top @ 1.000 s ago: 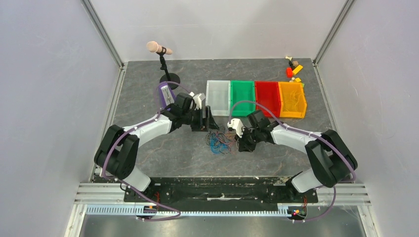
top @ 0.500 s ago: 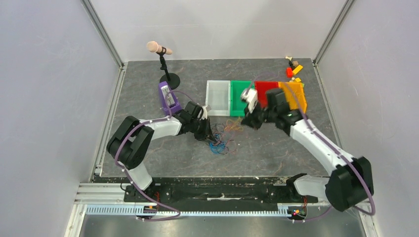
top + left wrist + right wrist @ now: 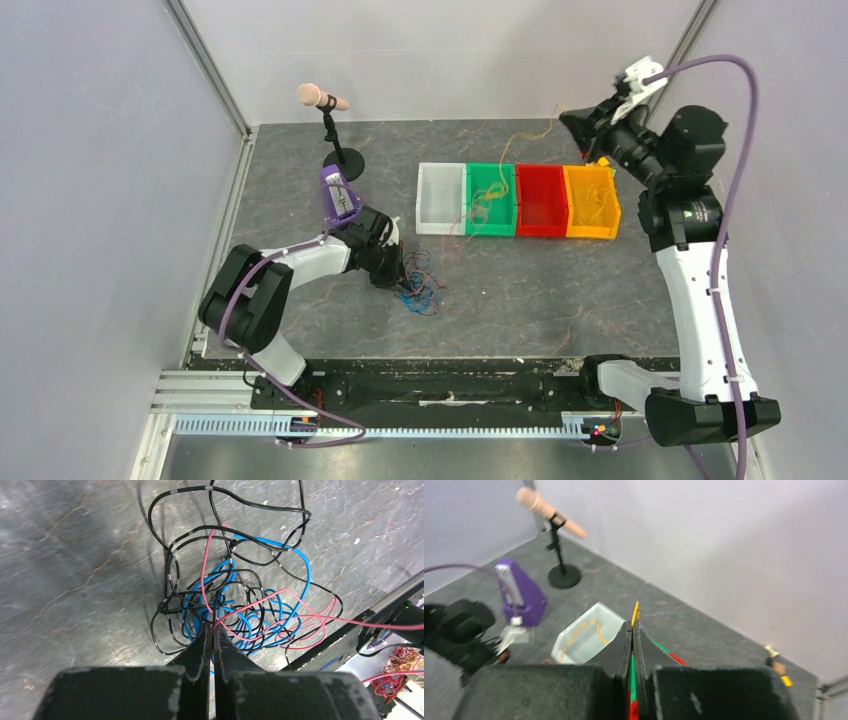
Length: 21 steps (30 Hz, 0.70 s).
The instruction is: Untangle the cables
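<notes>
Low on the grey counter (image 3: 300, 190), our left end effector (image 3: 211, 630) stays pressed together on the black, blue and red clump (image 3: 235, 595). Farther off, our right end effector (image 3: 632, 626), pinching the yellow cable (image 3: 635, 611), has swung up beyond the bins (image 3: 515, 200). We judge that strand nearly free.

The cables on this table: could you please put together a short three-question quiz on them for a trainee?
1. True or false: the right fingers are shut on a yellow cable.
2. Which colours make up the tangle at the left fingers? A) blue, black, red B) green, white C) yellow only
3. Fill in: the bin between the clear bin and the red bin is ____.
Key: 1 true; 2 A; 3 green.
</notes>
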Available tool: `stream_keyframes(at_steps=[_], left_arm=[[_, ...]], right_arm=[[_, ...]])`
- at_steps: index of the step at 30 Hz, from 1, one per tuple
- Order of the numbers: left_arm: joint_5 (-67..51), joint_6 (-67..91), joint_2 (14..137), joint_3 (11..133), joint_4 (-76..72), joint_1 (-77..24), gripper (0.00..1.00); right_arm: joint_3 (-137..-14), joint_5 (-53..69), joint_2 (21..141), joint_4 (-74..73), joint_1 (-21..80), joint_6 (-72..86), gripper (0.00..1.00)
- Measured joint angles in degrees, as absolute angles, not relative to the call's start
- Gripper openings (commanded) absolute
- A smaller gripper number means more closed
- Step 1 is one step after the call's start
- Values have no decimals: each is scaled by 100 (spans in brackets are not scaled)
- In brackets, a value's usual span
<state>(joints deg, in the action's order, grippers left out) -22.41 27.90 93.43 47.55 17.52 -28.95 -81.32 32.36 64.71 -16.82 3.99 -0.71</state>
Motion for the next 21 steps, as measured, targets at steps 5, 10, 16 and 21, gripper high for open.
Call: stream_keyframes(at_steps=[5, 10, 16, 21], left_arm=[[-2150, 2641, 9203, 4674, 1927, -2762, 2], [-2075, 2521, 9133, 4641, 2032, -2731, 2], [-1997, 2394, 9098, 4591, 2163, -2591, 2], [-1981, 2257, 8934, 4458, 2259, -2473, 2]], right_arm=[[-8552, 2871, 6519, -1396, -10, 132, 0], [-9017, 2663, 6805, -1227, -517, 305, 0], [-9564, 2449, 7172, -913, -985, 502, 0], [-9734, 2410, 7275, -652, -1251, 646, 0]])
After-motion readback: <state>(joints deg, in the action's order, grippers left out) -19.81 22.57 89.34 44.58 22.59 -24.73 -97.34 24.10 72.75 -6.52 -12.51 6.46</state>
